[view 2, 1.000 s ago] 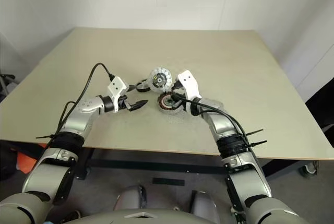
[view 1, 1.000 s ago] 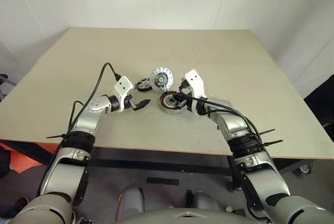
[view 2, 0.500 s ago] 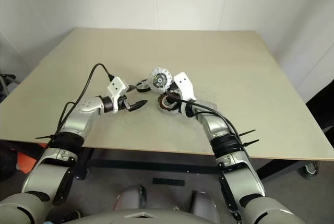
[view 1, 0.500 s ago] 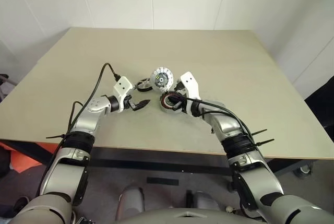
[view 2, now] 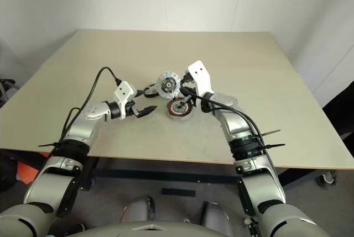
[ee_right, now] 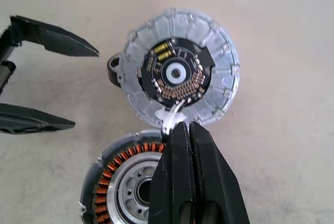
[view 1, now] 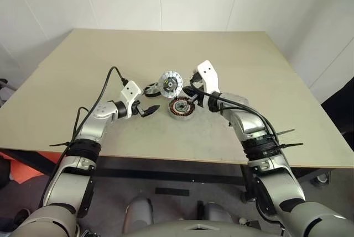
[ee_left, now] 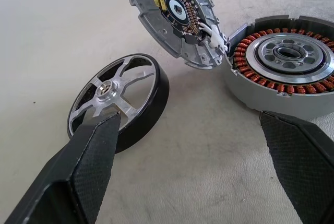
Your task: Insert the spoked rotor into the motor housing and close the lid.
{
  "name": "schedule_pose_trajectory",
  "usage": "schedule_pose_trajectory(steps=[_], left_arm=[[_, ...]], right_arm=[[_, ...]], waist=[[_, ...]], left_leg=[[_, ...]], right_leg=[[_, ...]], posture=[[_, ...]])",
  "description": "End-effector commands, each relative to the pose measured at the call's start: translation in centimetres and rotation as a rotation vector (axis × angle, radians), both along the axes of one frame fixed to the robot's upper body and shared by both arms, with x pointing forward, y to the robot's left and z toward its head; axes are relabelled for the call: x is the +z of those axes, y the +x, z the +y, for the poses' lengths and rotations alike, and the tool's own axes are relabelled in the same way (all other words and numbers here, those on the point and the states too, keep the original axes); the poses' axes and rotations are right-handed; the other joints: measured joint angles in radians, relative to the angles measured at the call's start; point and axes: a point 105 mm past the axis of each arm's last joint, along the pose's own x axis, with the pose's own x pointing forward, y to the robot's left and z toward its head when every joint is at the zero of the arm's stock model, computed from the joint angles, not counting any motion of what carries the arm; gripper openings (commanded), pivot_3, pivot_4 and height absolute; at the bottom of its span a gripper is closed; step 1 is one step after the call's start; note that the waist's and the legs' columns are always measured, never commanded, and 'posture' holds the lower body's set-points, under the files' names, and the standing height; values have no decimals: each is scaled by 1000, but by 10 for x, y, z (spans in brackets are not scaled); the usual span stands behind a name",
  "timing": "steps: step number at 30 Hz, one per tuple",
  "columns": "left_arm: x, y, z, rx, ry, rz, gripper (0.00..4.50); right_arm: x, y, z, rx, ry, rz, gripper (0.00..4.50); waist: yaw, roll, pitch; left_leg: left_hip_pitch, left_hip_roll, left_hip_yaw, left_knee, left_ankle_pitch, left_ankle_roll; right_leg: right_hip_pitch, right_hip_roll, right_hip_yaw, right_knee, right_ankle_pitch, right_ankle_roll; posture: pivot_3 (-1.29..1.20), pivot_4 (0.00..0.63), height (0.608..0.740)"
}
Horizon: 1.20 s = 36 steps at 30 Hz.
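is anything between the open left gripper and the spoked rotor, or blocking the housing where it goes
Nothing visible. The left gripper is open with bare table up to the spoked rotor. The motor housing stands uncovered, its lid tilted up behind it. The shut right gripper hovers over the housing.

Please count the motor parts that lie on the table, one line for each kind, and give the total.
Grey round motor housing with copper-coloured windings: 1
Silver round lid with a dark circuit board, standing tilted: 1
Black-rimmed rotor with silver spokes: 1
Total: 3

No text, label or number can be read on anything.
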Motion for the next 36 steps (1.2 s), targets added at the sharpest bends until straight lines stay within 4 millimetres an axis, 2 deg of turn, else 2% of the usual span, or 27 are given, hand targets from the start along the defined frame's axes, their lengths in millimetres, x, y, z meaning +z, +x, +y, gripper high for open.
schedule_pose_trajectory(steps=[1, 4, 7, 9, 11, 13, 19, 22, 25, 29, 31, 36], left_arm=[[16, 5, 0, -1, -3, -57, 4500], [16, 5, 1, 2, -2, -57, 4500], [16, 5, 1, 5, 0, -58, 4500], [17, 5, 2, 6, 0, -60, 4500], [17, 5, 2, 7, 0, -61, 4500], [17, 6, 2, 10, -3, -60, 4500], [28, 15, 9, 104, -118, -58, 4500], [31, 22, 18, 191, -205, -27, 4500], [23, 28, 30, 311, -324, 85, 4500], [-1, 28, 42, 450, -414, 295, 4500], [-7, 24, 39, 457, -473, 382, 4500], [-8, 18, 29, 454, -647, 527, 4500]], right_arm=[[4, -2, 8, 24, 16, -8, 14], [-19, -7, 11, 29, 10, 63, 14], [-58, -15, 11, 27, -17, 175, 14], [-70, -15, 7, 9, -36, 196, 14], [-63, -12, 5, -1, -23, 176, 14], [-47, -6, 2, -5, -2, 132, 14], [20, 3, -6, -2, 68, -31, 14], [37, 2, -7, -4, 89, -70, 14], [43, 2, -10, -18, 96, -83, 14], [41, 3, -16, -46, 99, -74, 14], [39, 3, -17, -49, 98, -70, 14], [38, 2, -18, -49, 95, -66, 14]], waist=[[0, 0, 0], [1, 0, 0], [1, 0, 0], [0, 0, 0], [-1, -1, 0], [-1, -1, 0], [2, -1, 0], [2, -1, 0], [-1, -1, 0], [0, -1, 0], [1, -1, 0], [5, -2, 0]], left_leg=[[0, 0, 0, 0, 0, 0], [0, 0, 0, 0, 0, 0], [0, 0, 0, 0, 0, 0], [0, -1, 0, 0, 0, 0], [2, 0, 0, 0, 0, 0], [3, 0, 0, 0, 0, 0], [2, -1, 0, 0, 0, -1], [1, 0, 0, 0, 1, -1], [1, 0, 0, 0, 1, -1], [1, 0, 0, 0, 1, -1], [1, 0, 0, 0, 1, -1], [1, -1, 0, 0, 0, -1]], right_leg=[[0, 0, 0, 0, 0, 0], [0, 0, 0, 0, 0, 0], [0, 0, 0, 0, 0, 0], [0, -1, 0, 0, 0, 0], [2, 0, 0, 0, 0, 0], [2, 0, 1, 1, 0, 0], [1, 0, 1, 1, 0, 0], [0, 0, 0, 1, 0, 0], [0, 0, 0, 1, 0, 0], [0, 0, 0, 1, 0, 0], [0, 0, 1, 1, 0, 0], [1, 0, 0, 1, 0, 0]], posture=[[0, 0, 740], [0, 0, 740], [0, 0, 740], [0, 0, 740], [0, 0, 740], [0, 0, 740], [0, 0, 740], [0, 0, 740], [0, 0, 740], [0, 0, 740], [0, 0, 740], [0, 0, 740]])
